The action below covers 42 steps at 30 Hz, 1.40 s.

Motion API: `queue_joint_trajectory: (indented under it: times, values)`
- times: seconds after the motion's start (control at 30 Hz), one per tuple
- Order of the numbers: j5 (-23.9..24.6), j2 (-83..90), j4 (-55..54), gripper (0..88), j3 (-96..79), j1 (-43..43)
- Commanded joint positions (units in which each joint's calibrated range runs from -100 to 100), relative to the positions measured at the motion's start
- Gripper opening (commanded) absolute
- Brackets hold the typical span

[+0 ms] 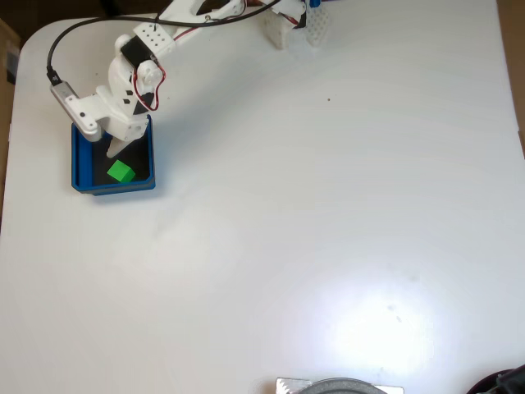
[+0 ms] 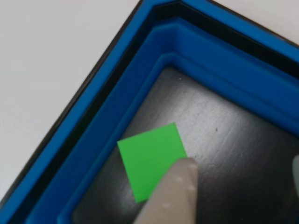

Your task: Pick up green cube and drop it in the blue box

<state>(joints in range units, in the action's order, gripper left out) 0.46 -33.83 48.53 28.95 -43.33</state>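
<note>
1. The green cube (image 1: 121, 171) lies flat on the dark floor of the blue box (image 1: 78, 164), near its lower wall in the fixed view.
2. In the other view the cube (image 2: 152, 158) rests close to the inner blue wall (image 2: 140, 93), with one pale fingertip (image 2: 175, 191) in front of it; I cannot tell if it touches.
3. The gripper (image 1: 119, 148) hangs over the box, above the cube. Its fingers seem apart, with nothing between them; the second finger shows just at the right edge of the other view.
4. I judge that the drop is done, because the cube is inside the box.
5. What is left, as I see it, is to lift the arm away from the box.
</note>
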Motion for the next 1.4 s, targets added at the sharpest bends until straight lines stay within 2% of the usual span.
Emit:
queue_joint_trajectory:
  times: [0.0,0.63,1.37]
  values:
    - [-0.2,3.32,-1.04,19.9,2.02,-0.56]
    - [0.15,25.31,-0.88,19.8,-8.48,-0.63]
    - [0.15,63.27,-0.88,19.0,-52.38,0.05]
